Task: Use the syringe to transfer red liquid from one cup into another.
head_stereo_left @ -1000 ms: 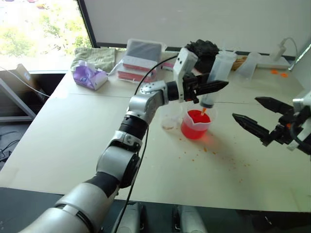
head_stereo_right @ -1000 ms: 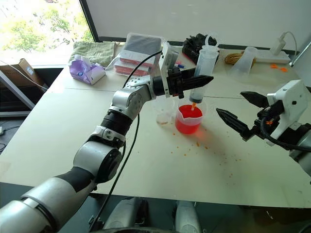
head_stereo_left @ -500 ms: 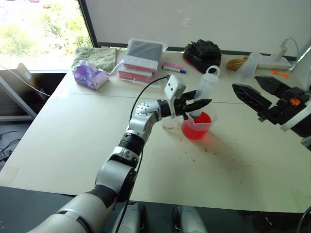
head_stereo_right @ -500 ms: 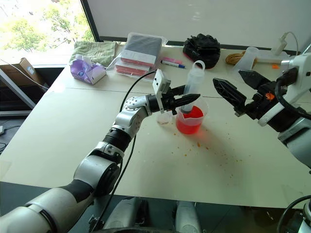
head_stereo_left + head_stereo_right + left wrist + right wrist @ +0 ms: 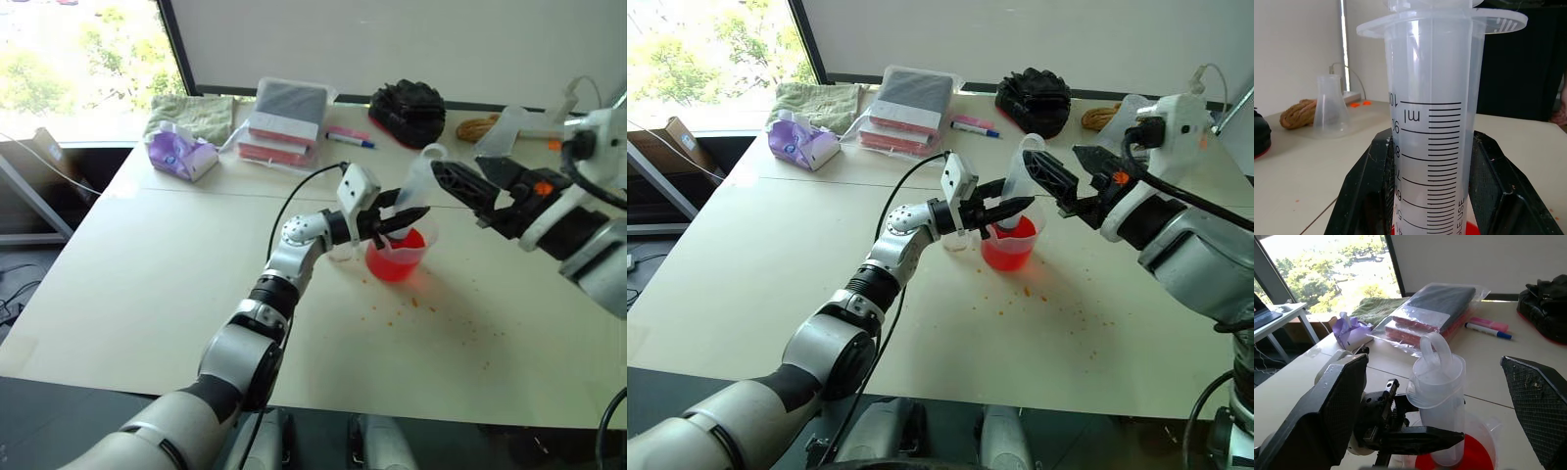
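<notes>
Since a second ago my left gripper [image 5: 1004,208] has come down with the syringe [image 5: 1014,181], so its lower end now sits inside the beaker [image 5: 1011,242] instead of hanging above it. My right gripper [image 5: 1058,176] has swung in from the right side of the desk [image 5: 745,264] and now hangs just beside the top of the syringe, near the looped end of the pale plunger [image 5: 1434,352].

My left gripper is clamped narrow around the clear barrel, one black finger [image 5: 1364,196] on each side; the printed scale on the barrel faces my left wrist camera. The syringe stands nearly upright, leaning a little to the right and away at the top. My right gripper is spread wide, its fingers [image 5: 1334,401] on either side of the plunger top without touching it, and it holds nothing.

The beaker stands near the middle of the desk and holds the red liquid [image 5: 397,259]. The small clear cup [image 5: 343,247] stands just to its left, partly hidden behind my left wrist. Red-orange drops [image 5: 421,308] speckle the desk on the near side of the beaker.

Along the far edge lie a green towel [image 5: 191,113], a purple tissue pack [image 5: 179,154], a bagged stack of boxes [image 5: 284,117], a blue-capped marker [image 5: 350,141], a black bundle [image 5: 409,110], a coil of rope [image 5: 477,127] and a clear flask [image 5: 1331,107].
</notes>
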Action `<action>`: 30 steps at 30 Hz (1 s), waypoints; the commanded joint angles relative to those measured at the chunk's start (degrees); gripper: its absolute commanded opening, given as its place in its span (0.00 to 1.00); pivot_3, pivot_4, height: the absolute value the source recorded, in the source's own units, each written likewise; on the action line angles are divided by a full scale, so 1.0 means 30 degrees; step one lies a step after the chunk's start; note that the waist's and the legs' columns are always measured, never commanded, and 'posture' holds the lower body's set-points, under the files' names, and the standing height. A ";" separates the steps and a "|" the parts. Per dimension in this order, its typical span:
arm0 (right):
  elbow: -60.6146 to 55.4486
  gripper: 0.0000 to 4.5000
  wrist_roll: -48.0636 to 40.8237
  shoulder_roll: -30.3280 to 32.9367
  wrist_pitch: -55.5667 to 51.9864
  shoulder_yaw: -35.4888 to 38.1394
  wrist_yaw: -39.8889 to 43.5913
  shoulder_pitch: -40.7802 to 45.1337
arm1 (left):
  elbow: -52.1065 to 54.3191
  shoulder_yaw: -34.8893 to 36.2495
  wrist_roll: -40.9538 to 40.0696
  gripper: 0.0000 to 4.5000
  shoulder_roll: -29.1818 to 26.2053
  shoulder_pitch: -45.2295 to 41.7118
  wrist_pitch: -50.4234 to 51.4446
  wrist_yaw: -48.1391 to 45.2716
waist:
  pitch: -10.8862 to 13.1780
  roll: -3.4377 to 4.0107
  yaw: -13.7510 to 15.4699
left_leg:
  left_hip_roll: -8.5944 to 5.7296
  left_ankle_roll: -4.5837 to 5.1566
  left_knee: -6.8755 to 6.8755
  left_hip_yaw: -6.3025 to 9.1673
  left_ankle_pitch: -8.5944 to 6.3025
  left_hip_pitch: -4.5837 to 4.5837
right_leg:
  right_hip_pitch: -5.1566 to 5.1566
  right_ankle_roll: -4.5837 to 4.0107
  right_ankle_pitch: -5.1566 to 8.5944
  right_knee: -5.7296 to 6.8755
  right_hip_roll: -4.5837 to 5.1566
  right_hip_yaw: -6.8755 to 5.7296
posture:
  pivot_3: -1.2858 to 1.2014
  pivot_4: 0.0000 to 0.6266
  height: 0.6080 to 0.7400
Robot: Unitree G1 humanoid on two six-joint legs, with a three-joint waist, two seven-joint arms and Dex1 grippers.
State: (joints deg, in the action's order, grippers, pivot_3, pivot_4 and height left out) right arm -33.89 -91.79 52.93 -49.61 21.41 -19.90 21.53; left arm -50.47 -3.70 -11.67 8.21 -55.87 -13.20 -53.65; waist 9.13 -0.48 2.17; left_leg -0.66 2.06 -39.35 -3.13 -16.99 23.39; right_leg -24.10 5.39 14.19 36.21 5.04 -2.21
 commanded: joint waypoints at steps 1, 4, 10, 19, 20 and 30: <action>0.0577 1.00 0.1062 -0.0106 0.0531 -0.0558 -0.1378 0.0658 | 0.0340 -0.0110 0.0117 0.32 0.0212 -0.0051 -0.0490 -0.0070 | 0.0000 0.0000 0.0001 | 0.0000 0.0001 0.0000 -0.0001 0.0000 0.0000 | 0.0000 0.0000 0.0000 -0.0002 0.0000 0.0000 | 0.52 0.24 1.00; 0.0990 1.00 0.1412 -0.0514 0.0708 -0.1032 -0.2077 0.1085 | 0.0412 -0.0098 0.0105 0.32 0.0217 0.0006 -0.0494 -0.0059 | 0.0000 0.0000 -0.0004 | 0.0000 0.0003 0.0000 0.0000 0.0000 0.0002 | 0.0000 0.0000 0.0000 -0.0003 -0.0002 -0.0001 | 0.52 0.24 1.00; 0.1601 1.00 0.2754 -0.1464 0.0746 -0.1874 -0.2997 0.2042 | 0.0461 -0.0126 0.0230 0.32 0.0273 0.0089 -0.0552 -0.0036 | -0.0001 0.0002 -0.0014 | 0.0005 0.0003 0.0001 0.0001 0.0000 0.0001 | -0.0002 0.0000 0.0000 -0.0002 -0.0009 -0.0004 | 0.52 0.24 1.00; 0.1266 0.50 0.4644 -0.2890 0.0486 -0.3313 -0.3698 0.3107 | 0.0586 -0.0246 0.0417 0.32 0.0370 0.0269 -0.0714 -0.0075 | -0.0008 0.0013 -0.0001 | 0.0008 0.0011 0.0001 0.0003 -0.0004 0.0001 | 0.0000 0.0000 0.0000 -0.0007 -0.0009 -0.0007 | 0.52 0.24 1.00; 0.1236 0.38 0.4803 -0.3025 0.0470 -0.3399 -0.3754 0.3167 | 0.0592 -0.0256 0.0416 0.32 0.0380 0.0280 -0.0718 -0.0075 | -0.0008 0.0013 -0.0007 | 0.0008 0.0012 0.0000 0.0002 -0.0005 0.0001 | 0.0001 0.0000 0.0000 -0.0008 -0.0008 -0.0006 | 0.52 0.24 1.00; 0.0473 0.01 0.5673 -0.3795 0.0025 -0.3897 -0.3631 0.3487 | 0.0538 -0.0339 0.0411 0.32 0.0473 0.0411 -0.0768 -0.0218 | -0.0012 0.0018 -0.0004 | 0.0007 0.0016 0.0000 0.0005 -0.0006 -0.0005 | 0.0017 0.0000 0.0000 -0.0016 -0.0007 -0.0012 | 0.52 0.24 1.00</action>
State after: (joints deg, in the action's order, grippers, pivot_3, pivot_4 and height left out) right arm -31.51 -76.19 41.66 -49.59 9.34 -30.83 30.91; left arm -50.45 -3.63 -10.47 8.52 -54.77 -14.20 -52.78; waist 9.09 -0.42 2.16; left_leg -0.64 2.11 -39.35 -3.12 -17.01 23.38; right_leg -24.05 5.39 14.19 36.16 5.02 -2.24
